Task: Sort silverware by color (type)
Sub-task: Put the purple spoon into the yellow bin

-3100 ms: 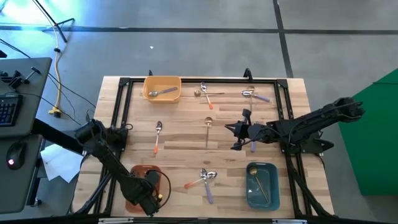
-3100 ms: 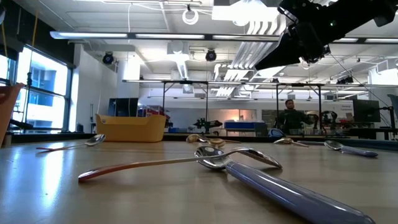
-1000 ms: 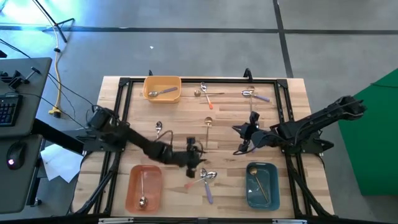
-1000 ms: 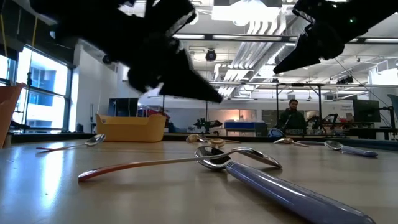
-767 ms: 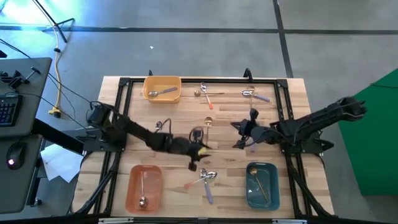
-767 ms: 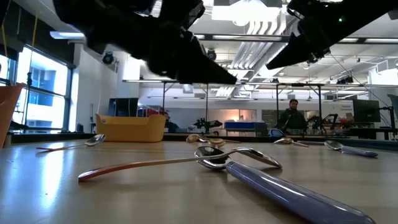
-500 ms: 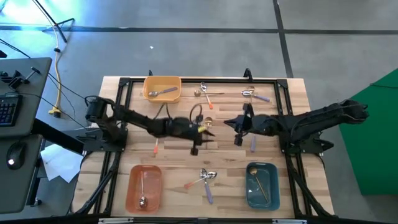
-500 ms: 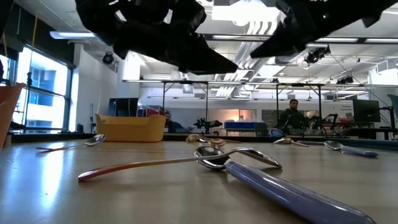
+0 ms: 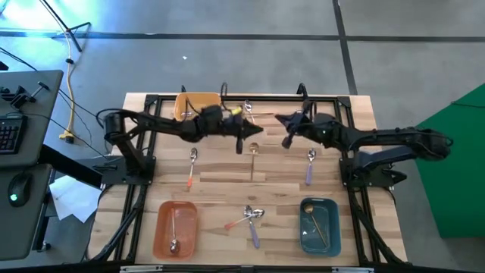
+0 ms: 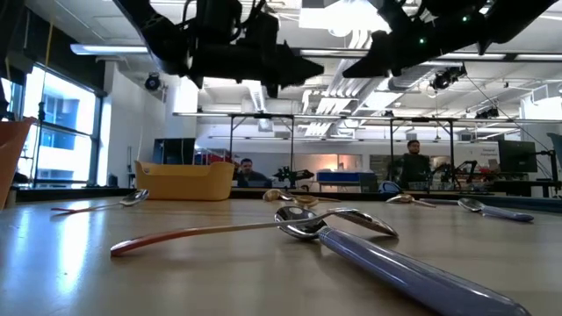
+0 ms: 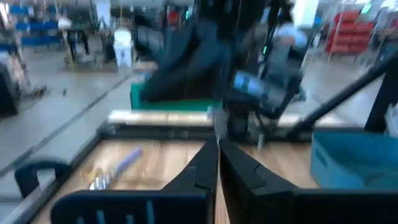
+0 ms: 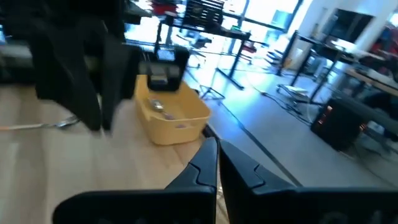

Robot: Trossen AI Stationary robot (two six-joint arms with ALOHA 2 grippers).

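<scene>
Silverware lay scattered over the wooden surface (image 9: 220, 171): small spoons with orange handles, lavender handles, and all-gold ones. Nearest the left claw (image 9: 241, 139), whose fingers were pressed together on nothing, was the all-gold spoon (image 9: 253, 158); its bowl lay just below and beside the claw tip, and its long axis ran straight away from the claw toward the near edge of the surface. An orange-handled spoon (image 9: 191, 167) lay to the claw's outer side, parallel to the gold one.

The right claw (image 9: 289, 134) hovered opposite, likewise shut and empty, the two tips facing each other across a gap beyond the gold spoon's bowl. A lavender-handled spoon (image 9: 309, 166) lay just past its near side, handle also pointing toward the near edge. Two more spoons (image 9: 252, 111) crossed behind both claws, another lavender one (image 9: 312, 116) beyond the right claw.

Farther out stood the yellow plastic bin (image 9: 195, 106) behind the left claw, holding a spoon, and well off at the near edge the orange plastic bin (image 9: 174, 228) and the blue plastic bin (image 9: 319, 225), with a crossed pair of spoons (image 9: 249, 219) between them.

By my judgement the left arm was marginally nearer the gold spoon, and would have to open across its narrow handle.
</scene>
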